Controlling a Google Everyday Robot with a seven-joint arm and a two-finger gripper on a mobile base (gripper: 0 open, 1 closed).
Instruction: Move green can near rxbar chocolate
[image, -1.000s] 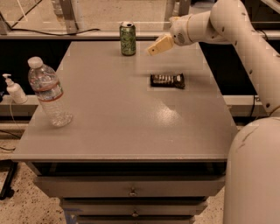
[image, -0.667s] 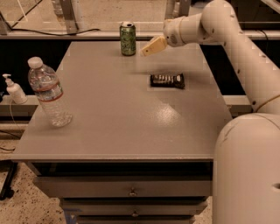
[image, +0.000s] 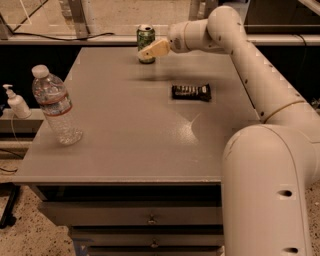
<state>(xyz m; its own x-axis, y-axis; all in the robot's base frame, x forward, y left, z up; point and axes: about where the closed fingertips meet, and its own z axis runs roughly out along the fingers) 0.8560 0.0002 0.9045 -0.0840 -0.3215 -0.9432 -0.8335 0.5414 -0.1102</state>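
the tool (image: 151, 50) has closed in to just beside the small green metal can (image: 145, 39); its opening state cannot be told. grasp likely next, then transfer toward the flat dark-wrapped rxbar chocolate (image: 191, 92)

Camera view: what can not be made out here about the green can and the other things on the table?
All in the camera view:
- The claw, at the far edge of the table: it covers the right side of the green can; contact cannot be told.
- The rxbar chocolate: lettering too small to read.
- The water bottle: label text too small to read.
- The robot body: cut off by the right and bottom edges.
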